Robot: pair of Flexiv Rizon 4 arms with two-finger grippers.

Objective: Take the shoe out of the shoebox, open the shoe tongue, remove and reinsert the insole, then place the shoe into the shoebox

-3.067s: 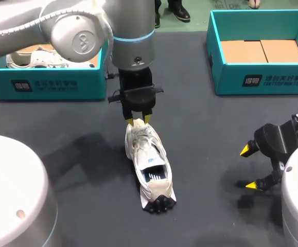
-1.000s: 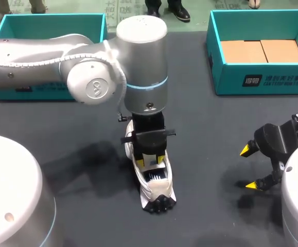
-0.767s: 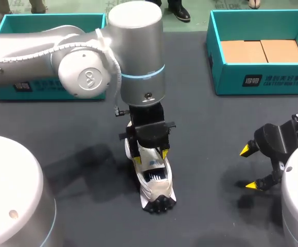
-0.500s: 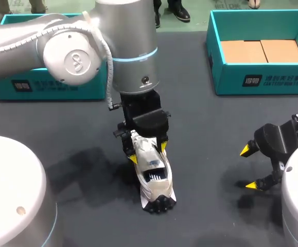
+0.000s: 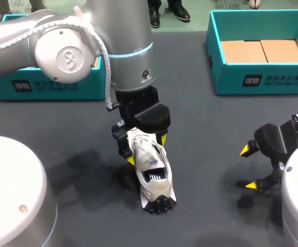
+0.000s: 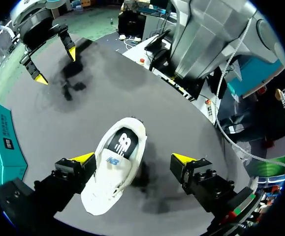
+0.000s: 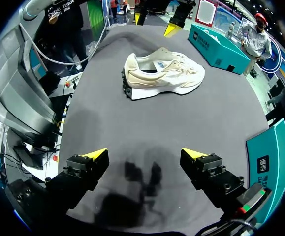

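A white shoe (image 5: 151, 170) lies on its sole about the middle of the dark tabletop (image 5: 215, 128). Its black-lugged heel points toward the near edge and its toe toward the far edge. Down through the opening you can see the insole (image 6: 124, 142), with a dark printed patch at its heel end.

The left arm (image 5: 112, 46) comes in from the far left and stands almost straight up over the toe half of the shoe. The left claw (image 5: 146, 150) hovers above the shoe with its fingers spread, one yellow tip on each side. From the left wrist view, one finger (image 6: 83, 160) overlaps the shoe's edge but is above it, not touching it. The other finger (image 6: 184, 160) stands apart from the shoe, with bare tabletop and shadow between them. So that claw (image 6: 133, 158) is spread wide and is not clamped on the shoe.

The right claw (image 5: 249, 167) hangs near the right edge of the tabletop, well apart from the shoe. Its two yellow tips are wide apart with nothing between them. In its own wrist view the claw (image 7: 144, 153) has only dark tabletop and its own shadow under it. The shoe (image 7: 162, 73) lies side-on farther ahead.

A teal shoebox (image 5: 262, 80) sits at the far right corner with brown cardboard (image 5: 262, 51) showing inside. A second teal shoebox (image 5: 51, 85) sits at the far left corner, largely hidden behind the left arm. The shoe is in neither of them.
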